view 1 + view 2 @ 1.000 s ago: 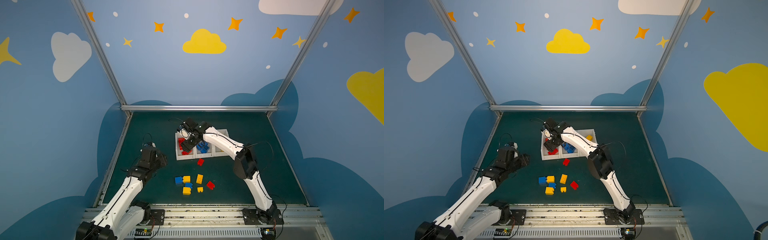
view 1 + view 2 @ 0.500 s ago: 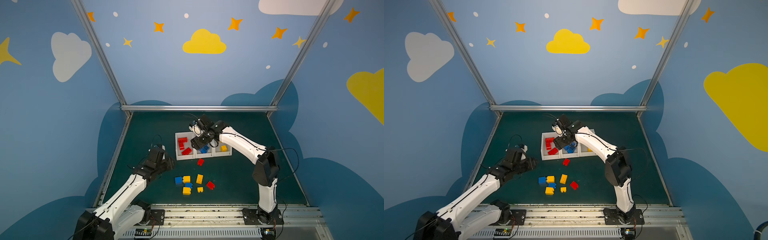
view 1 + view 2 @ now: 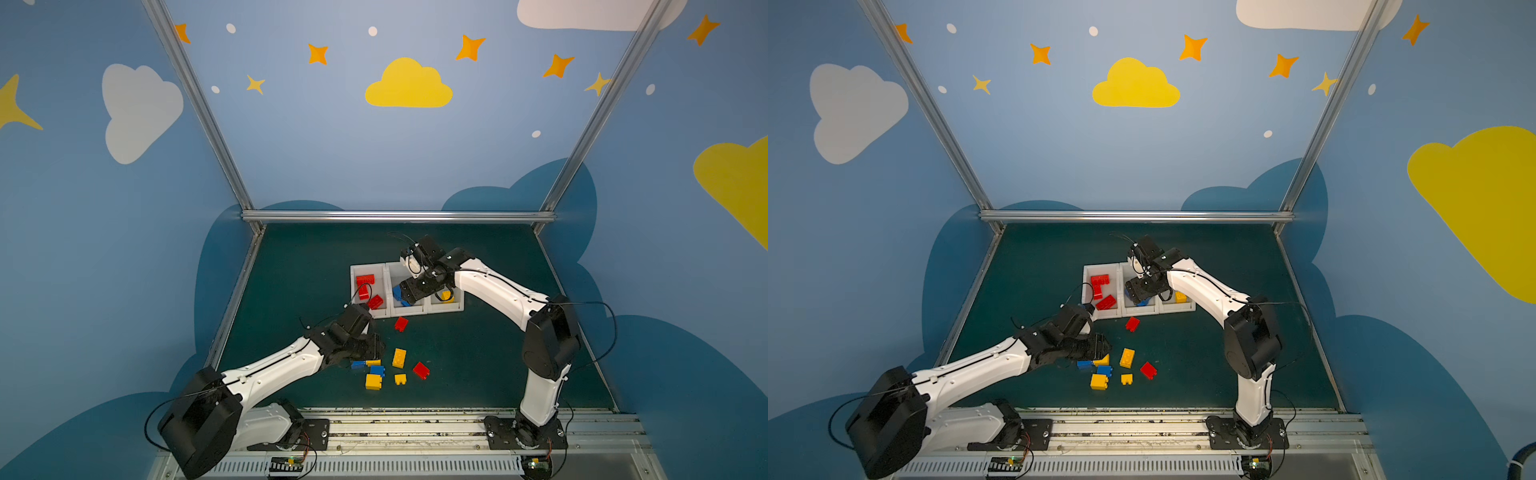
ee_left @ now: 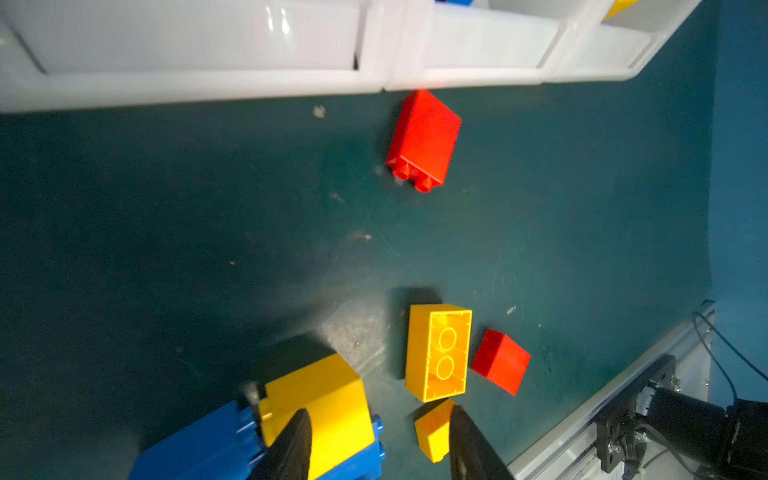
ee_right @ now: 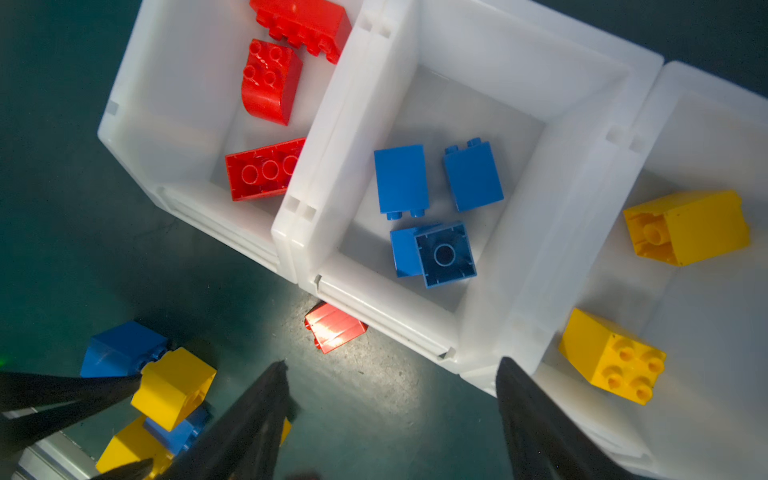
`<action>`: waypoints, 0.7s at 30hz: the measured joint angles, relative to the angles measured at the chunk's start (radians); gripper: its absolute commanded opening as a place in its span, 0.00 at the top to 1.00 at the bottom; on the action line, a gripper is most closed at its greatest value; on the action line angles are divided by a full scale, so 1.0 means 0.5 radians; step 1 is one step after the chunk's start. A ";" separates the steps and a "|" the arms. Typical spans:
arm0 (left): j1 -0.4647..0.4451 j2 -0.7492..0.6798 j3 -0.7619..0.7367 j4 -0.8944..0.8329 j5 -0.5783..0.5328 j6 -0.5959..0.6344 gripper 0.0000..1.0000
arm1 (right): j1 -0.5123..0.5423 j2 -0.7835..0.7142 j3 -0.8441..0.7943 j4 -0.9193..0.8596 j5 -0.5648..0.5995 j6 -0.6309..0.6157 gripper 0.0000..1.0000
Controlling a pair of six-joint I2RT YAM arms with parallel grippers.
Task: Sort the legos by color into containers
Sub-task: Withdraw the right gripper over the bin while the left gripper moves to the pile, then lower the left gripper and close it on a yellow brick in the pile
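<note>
Roughly half sorted: bins (image 5: 316, 166) hold eight, eight loose legos (image 3: 399, 357) on surface (image 3: 478, 353); left tool (image 4: 379, 415) part-open at yellow brick (image 4: 324, 399), right tool (image 5: 392, 363) wide, empty.

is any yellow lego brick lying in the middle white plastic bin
No, the middle white plastic bin holds only three blue lego bricks.

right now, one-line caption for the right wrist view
Open right gripper over three white bins holding red bricks, blue bricks, yellow bricks; one stray red brick beside the middle bin.
</note>
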 measured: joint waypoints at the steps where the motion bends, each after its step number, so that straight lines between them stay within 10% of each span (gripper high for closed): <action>1: -0.015 0.011 0.010 -0.008 0.002 -0.008 0.46 | 0.000 -0.006 -0.007 0.009 0.000 0.003 0.21; 21: -0.042 -0.063 -0.010 -0.280 -0.064 -0.099 0.46 | -0.019 -0.040 -0.072 0.076 -0.024 0.049 0.22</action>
